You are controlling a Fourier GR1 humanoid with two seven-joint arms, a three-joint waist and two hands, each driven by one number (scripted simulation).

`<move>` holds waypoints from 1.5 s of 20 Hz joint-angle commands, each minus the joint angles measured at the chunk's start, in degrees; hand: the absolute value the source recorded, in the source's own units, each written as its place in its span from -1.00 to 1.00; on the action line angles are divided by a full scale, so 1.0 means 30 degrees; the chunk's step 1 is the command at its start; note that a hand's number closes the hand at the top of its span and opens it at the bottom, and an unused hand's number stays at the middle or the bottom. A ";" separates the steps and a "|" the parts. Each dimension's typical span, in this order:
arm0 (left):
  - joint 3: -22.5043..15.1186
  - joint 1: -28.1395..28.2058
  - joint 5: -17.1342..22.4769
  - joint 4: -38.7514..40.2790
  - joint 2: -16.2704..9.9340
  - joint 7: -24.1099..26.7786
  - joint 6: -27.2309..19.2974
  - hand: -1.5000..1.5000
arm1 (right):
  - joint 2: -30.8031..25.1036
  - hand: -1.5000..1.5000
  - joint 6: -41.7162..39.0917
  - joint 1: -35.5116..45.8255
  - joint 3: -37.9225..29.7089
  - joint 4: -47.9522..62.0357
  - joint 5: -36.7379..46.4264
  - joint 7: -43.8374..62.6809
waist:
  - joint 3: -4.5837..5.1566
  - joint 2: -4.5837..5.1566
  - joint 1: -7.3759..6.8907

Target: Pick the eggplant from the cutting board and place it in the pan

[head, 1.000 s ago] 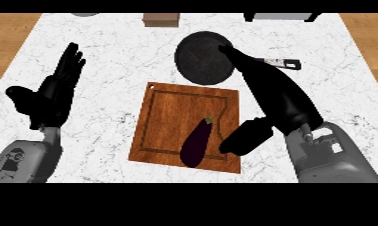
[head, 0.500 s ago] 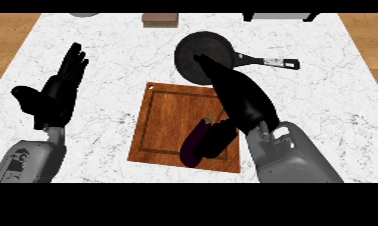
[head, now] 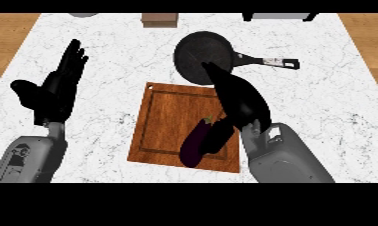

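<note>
A white marbled table (head: 133, 50) is seen from steeply above. Near its middle a wooden cutting board (head: 166, 120) lies flat, slightly turned. The eggplant (head: 198, 142), dark purple with a small green stem at its upper end, lies on the right part of the board, its lower end reaching toward the board's near edge. It has not been lifted; it rests on the wood.

The right hand (head: 240, 101) is held over the board's right side, with its fingers stretched straight toward the pan, their tips overlapping the pan's near rim in the view. Its thumb (head: 221, 135) is set against the right flank of the eggplant, just beside the stem end. The fingers are seen together and straight, not wrapped round the eggplant. The grey right forearm (head: 284, 157) enters from the lower edge.

The black frying pan (head: 199, 55) stands on the table just beyond the board, its handle (head: 269, 62) pointing to the right. Nothing is seen inside it.

The left hand (head: 55, 90) is held open at the left of the view, fingers up and straight, well apart from the board. Below it the left forearm (head: 29, 155) is seen.

At the far edge a small brown box (head: 159, 20) is seen.
</note>
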State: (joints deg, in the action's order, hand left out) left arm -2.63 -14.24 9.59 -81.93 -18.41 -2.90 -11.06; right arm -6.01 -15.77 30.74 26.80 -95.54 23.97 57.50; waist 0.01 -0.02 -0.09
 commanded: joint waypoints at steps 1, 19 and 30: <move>0.0182 0.0082 -0.0344 0.0054 0.0291 0.0275 0.0162 0.00 | 0.0009 -1.00 -0.1504 -0.0742 -0.0300 0.0288 -0.0307 0.0645 | -0.0002 -0.0002 0.0027; 0.0622 0.1094 -0.1585 -0.0787 0.1297 0.0118 0.0986 0.00 | 0.1703 -1.00 -0.2934 -0.1168 0.0915 0.3867 0.2019 -0.0611 | -0.0001 -0.0017 -0.0010; 0.1000 0.0099 -0.2210 -0.1104 0.1607 -0.0919 0.0821 0.00 | 0.1994 -1.00 -0.3569 0.0171 0.1198 0.6582 0.1590 -0.0179 | -0.0005 -0.0004 -0.0057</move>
State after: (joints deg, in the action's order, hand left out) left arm 1.18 -13.62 4.77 -83.08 -14.72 -3.97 -7.41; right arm -0.47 -24.72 30.15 30.24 -76.76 29.97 52.96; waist 0.01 0.01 -0.25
